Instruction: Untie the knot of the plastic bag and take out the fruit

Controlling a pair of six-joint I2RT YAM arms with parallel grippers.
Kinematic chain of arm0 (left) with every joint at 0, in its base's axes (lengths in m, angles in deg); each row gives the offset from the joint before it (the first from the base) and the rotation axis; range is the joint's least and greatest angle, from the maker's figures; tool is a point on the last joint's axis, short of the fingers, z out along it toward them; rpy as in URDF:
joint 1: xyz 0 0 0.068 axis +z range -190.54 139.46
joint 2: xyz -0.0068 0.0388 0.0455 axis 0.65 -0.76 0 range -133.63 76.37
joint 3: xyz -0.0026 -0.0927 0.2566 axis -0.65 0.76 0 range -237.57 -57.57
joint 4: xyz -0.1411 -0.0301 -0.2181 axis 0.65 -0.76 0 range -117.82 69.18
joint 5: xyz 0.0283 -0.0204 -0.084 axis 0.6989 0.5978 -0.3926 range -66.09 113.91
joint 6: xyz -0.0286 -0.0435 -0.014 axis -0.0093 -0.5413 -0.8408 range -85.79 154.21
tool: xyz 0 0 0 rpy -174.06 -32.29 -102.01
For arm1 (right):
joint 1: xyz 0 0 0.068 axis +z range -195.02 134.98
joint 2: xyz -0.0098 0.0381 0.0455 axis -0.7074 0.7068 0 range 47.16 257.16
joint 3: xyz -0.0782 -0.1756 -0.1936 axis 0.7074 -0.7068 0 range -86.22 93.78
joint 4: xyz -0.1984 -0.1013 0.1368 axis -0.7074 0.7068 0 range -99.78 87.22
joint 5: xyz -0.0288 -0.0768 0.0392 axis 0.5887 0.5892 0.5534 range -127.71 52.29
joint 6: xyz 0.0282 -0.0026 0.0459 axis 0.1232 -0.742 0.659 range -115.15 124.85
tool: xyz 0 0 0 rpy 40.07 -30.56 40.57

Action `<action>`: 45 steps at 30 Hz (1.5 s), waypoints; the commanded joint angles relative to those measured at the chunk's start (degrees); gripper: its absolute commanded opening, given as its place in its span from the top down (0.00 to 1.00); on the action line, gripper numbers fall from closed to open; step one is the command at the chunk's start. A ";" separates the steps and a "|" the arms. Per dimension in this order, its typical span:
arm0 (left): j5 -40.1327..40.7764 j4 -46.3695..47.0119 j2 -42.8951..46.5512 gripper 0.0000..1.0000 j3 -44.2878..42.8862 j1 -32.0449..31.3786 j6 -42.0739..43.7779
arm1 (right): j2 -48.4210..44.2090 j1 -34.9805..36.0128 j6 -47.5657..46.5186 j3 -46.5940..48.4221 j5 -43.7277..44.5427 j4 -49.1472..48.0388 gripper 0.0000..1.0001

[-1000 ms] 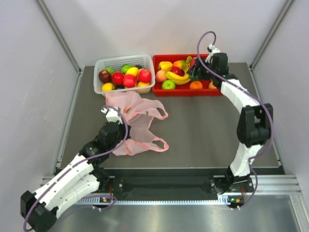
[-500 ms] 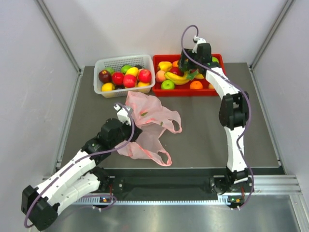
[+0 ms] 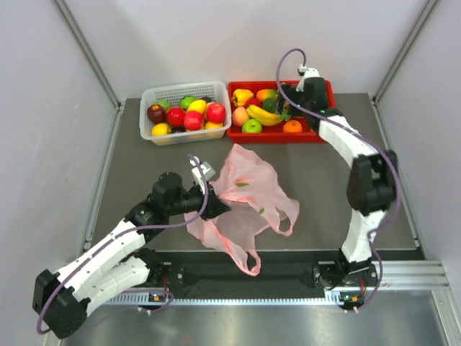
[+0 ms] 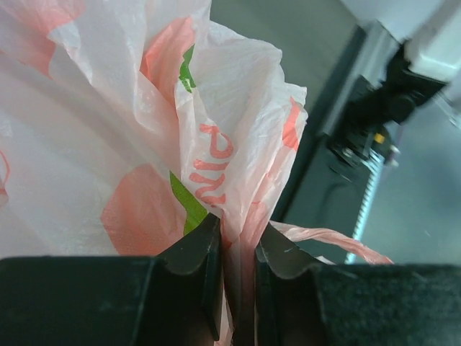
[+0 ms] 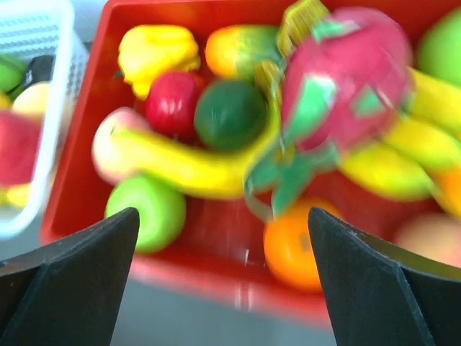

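1. The left gripper is clamped on a fold of the plastic bag. In the left wrist view the fingers press together with only pink film between them.
2. The bag billows to the right of that gripper over the middle of the table. One handle loop trails toward the near edge and a second loop lies apart from it.
3. The right gripper hangs over the red tray at the far side, with its jaws spread wide and gripping nothing.
4. In the right wrist view a blurred pink dragon fruit sits above the bananas in the tray. Contact cannot be judged.
5. The white basket stands just left of the tray, full of fruit.
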 commanded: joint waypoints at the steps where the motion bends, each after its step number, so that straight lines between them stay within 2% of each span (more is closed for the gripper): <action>1: -13.99 4.31 -2.86 0.77 -3.10 -1.17 2.72 | -19.66 0.00 2.03 -12.50 2.89 -10.08 0.00; 6: -18.66 2.11 -5.77 0.76 -4.25 -5.55 5.27 | -36.78 0.09 2.57 -27.12 2.89 -9.29 0.00; 10: -20.60 1.67 -7.09 0.76 -4.25 -7.94 6.33 | -46.04 0.00 3.00 -38.03 2.63 -8.06 0.00; 15: -17.09 0.00 -7.44 0.75 -4.86 -8.29 6.24 | -52.29 0.09 2.13 -42.52 2.81 -4.90 0.00; 18: -11.58 0.00 -7.71 0.70 -5.39 -8.38 4.93 | -55.35 0.00 3.00 -44.19 0.97 -3.84 0.00; 19: -9.11 -0.09 -7.79 0.56 -5.48 -8.38 3.44 | -56.59 0.09 3.27 -44.72 0.53 -3.84 0.00; 22: -1.29 -0.44 -8.58 0.01 -6.53 -8.29 1.68 | -62.04 0.00 4.06 -46.57 -0.44 -2.88 0.00; 29: 7.25 -1.41 -8.68 0.01 -9.78 -8.38 -1.14 | -72.84 0.00 2.48 -44.20 -2.03 10.56 0.00; 35: 13.15 0.70 -1.66 0.01 -9.87 -8.38 -2.28 | -83.74 0.00 4.14 -42.97 -5.44 19.87 0.00; 45: 17.36 1.31 4.07 0.01 -11.72 -8.38 -3.69 | -92.37 0.00 5.11 -38.84 -12.31 27.00 0.00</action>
